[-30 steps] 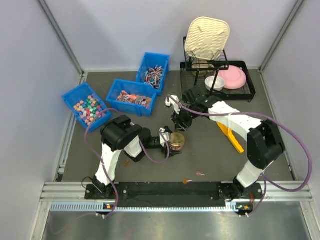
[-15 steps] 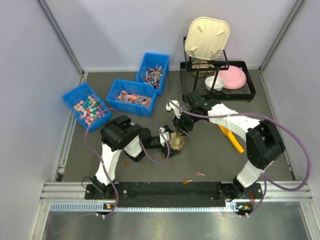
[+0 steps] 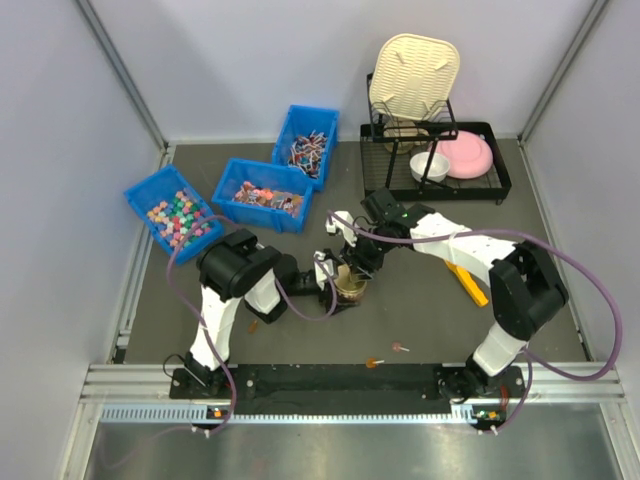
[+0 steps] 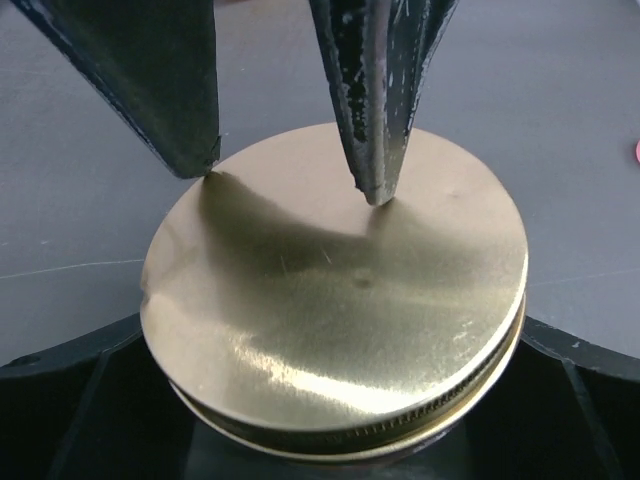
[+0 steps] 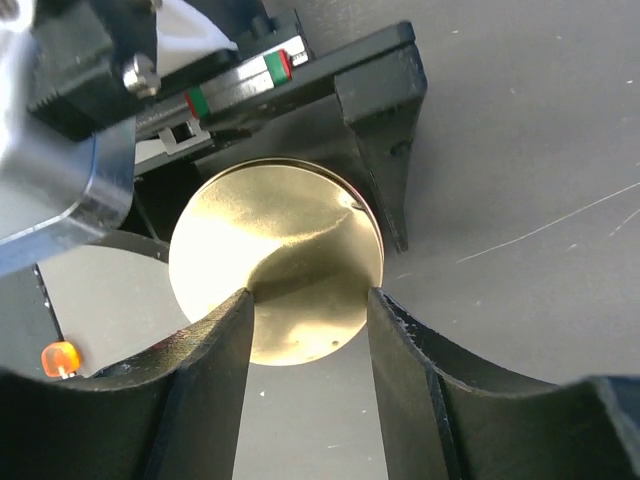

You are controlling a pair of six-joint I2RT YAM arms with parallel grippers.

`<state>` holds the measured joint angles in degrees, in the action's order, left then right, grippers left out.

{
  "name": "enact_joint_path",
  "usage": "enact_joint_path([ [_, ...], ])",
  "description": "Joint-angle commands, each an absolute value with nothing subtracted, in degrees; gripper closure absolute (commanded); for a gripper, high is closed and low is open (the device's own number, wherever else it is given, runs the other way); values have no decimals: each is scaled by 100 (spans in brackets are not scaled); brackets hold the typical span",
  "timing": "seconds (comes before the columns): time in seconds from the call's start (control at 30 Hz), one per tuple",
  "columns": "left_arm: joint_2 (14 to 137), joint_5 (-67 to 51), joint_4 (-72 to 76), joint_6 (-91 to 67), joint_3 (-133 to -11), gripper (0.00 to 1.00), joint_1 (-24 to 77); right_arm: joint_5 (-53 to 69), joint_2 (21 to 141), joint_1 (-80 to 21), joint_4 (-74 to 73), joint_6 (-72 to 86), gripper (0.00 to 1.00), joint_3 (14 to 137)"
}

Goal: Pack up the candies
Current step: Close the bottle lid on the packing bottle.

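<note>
Lighting and picture quality: even light from above, some softness up close.
In the left wrist view the gold lid carried a bright sheen on its near side, and a dark shadow fell across it beneath the right gripper. The dark parts nearer than the lid showed almost no detail. In the right wrist view a shadow crossed the lid's near half, and the grey body beside the lid was blurred. The overhead view was bright and sharp, with short, soft shadows around the lid.
</note>
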<state>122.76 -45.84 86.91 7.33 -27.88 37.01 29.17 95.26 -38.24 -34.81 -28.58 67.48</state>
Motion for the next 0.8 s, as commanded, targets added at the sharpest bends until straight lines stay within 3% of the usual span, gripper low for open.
enact_joint_path([
  [0.0,12366,-4280,9729,861,-2584,1,3480,2874,9448,-3972,-3489,-2936,52,6583],
  [0.77,12199,-4447,9729,1257,-2259,2,3428,2681,9633,-4034,-3322,-2918,53,6548],
])
